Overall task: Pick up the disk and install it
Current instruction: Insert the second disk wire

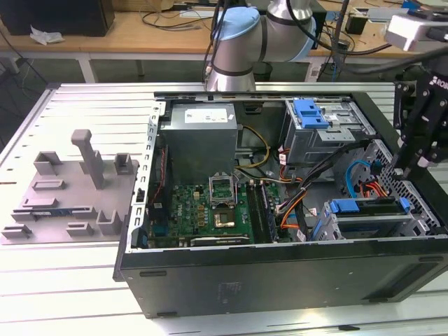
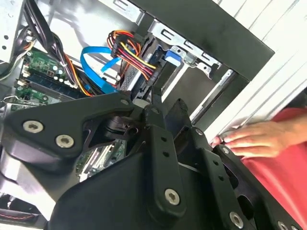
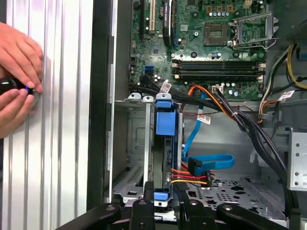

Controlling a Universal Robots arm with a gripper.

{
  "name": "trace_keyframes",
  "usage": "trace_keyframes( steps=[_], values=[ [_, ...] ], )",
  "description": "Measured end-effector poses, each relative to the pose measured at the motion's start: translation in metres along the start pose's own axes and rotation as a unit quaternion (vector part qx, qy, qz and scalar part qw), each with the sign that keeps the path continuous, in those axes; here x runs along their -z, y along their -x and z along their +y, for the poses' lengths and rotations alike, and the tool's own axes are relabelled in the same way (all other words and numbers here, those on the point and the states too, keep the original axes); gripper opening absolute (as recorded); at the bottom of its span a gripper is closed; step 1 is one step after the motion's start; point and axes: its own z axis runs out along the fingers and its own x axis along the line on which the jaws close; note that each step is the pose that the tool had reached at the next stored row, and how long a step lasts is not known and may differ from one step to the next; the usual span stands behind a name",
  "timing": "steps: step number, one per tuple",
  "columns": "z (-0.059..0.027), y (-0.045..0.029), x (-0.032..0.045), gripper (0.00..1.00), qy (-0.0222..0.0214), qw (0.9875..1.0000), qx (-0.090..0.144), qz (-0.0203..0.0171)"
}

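The disk [image 3: 167,153] stands on edge in the drive bay of the open computer case [image 1: 280,269], with blue rails along its ends. A blue latch [image 3: 165,122] sits at its top edge. A red, yellow and black power plug [image 3: 188,177] and a blue data cable [image 3: 211,160] reach its side. In the exterior view the disk [image 1: 367,208] lies in the bay at the case's right end. My gripper [image 1: 413,159] hovers above the case's right wall, a little above the bay. It looks open, with nothing held between its fingers [image 3: 144,208].
A person's hands [image 3: 17,72] rest on the ribbed table just outside the case wall, holding a small dark object; a red sleeve [image 2: 283,167] shows beside my gripper. A grey fixture [image 1: 66,196] stands at the exterior view's left. The motherboard [image 1: 210,210], cables and power supply [image 1: 203,136] fill the case.
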Motion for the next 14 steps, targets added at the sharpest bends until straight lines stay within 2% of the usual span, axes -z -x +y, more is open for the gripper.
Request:
trace_keyframes(
  steps=[3, 4, 5, 6, 7, 8, 9, 11, 14],
  values=[
    [-0.0003, 0.0115, 0.0019, 0.30, 0.0029, 0.9996, 0.000, 0.0276],
    [-0.0004, 0.0144, 0.0025, 0.30, 0.0037, 0.9994, 0.000, 0.0355],
    [-0.0006, 0.0189, 0.0031, 0.30, 0.0056, 0.9989, 0.000, 0.0474],
    [-0.0008, 0.0209, 0.0034, 0.30, 0.0066, 0.9986, 0.000, 0.0528],
    [-0.0012, 0.0223, 0.0035, 0.30, 0.0077, 0.9984, 0.000, 0.0568],
    [-0.0020, 0.0234, 0.0034, 0.30, 0.0101, 0.9981, 0.001, 0.0613],
    [-0.0033, 0.0238, 0.0031, 0.30, 0.0136, 0.9978, 0.003, 0.0642],
    [-0.0052, 0.0245, 0.0028, 0.30, 0.0179, 0.9975, 0.005, 0.0676],
    [-0.0078, 0.0278, 0.0021, 0.30, 0.0202, 0.9973, 0.007, 0.0697]
  ],
)
